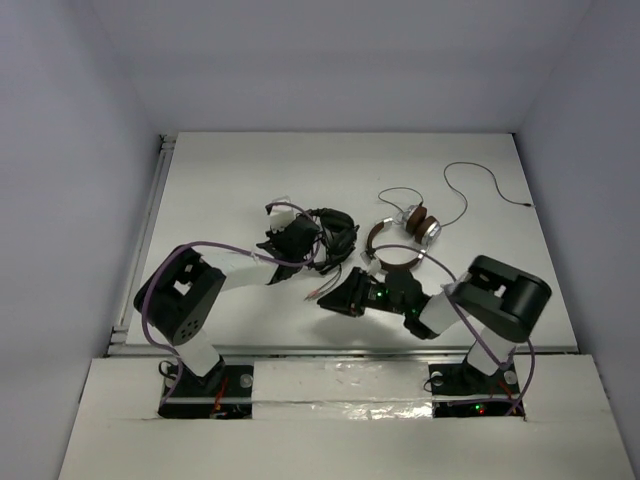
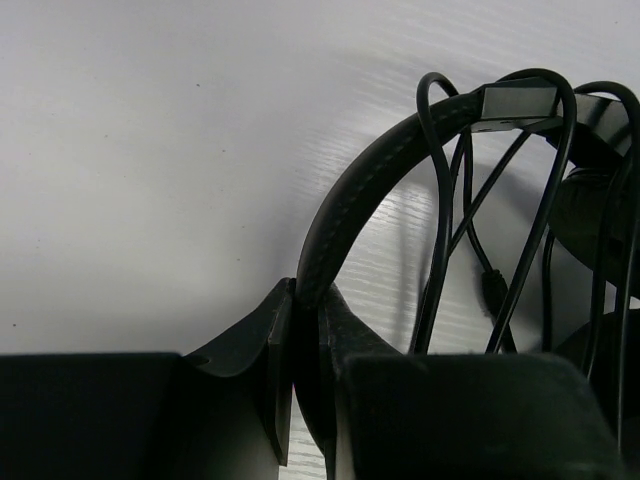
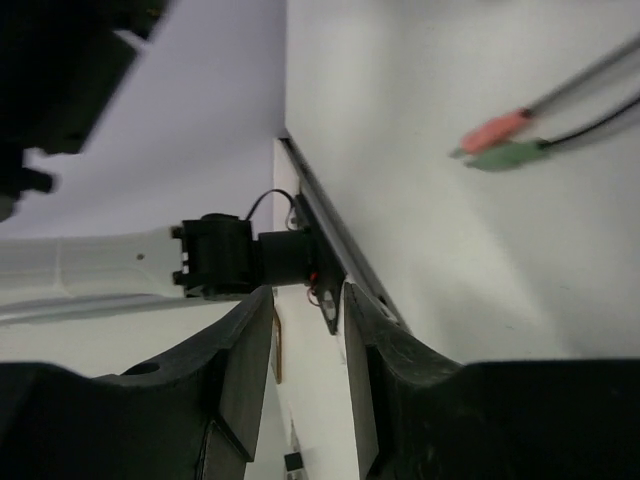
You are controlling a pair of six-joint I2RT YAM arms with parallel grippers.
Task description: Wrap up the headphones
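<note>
- Right gripper (image 3: 308,330), lower centre of the top view: fingers released, with a clear gap between them and nothing in it. It lies low over the table (image 1: 220,180), pointing towards the left of the frame.
- Pink plug (image 3: 495,131) and green plug (image 3: 508,156): side by side on the table at the upper right of the right wrist view. They are ahead of the right fingers and off to one side, not touching them.
- Left gripper (image 2: 307,300), centre-left of the top view: fingers clenched on the headband of the headphones (image 2: 350,200). The band runs straight through the pinch and arcs up to the right of the left wrist view.
- Cable (image 2: 440,200): thin and black, looped several times over the headband just beyond the left fingers. The strands hang down and cross each other.
- Earcups: dark mass at the right edge of the left wrist view, beyond the cable loops. Detail is too dark to read.
- In the top view the headphones sit mid-table, just right of the left gripper and up-left of the right gripper.
- Brown-banded headphones (image 1: 405,245): to the right of the black pair, apart from it, just above the right arm's wrist in the frame.
- Its thin lead (image 1: 480,185) snakes to the upper right of the table.
</note>
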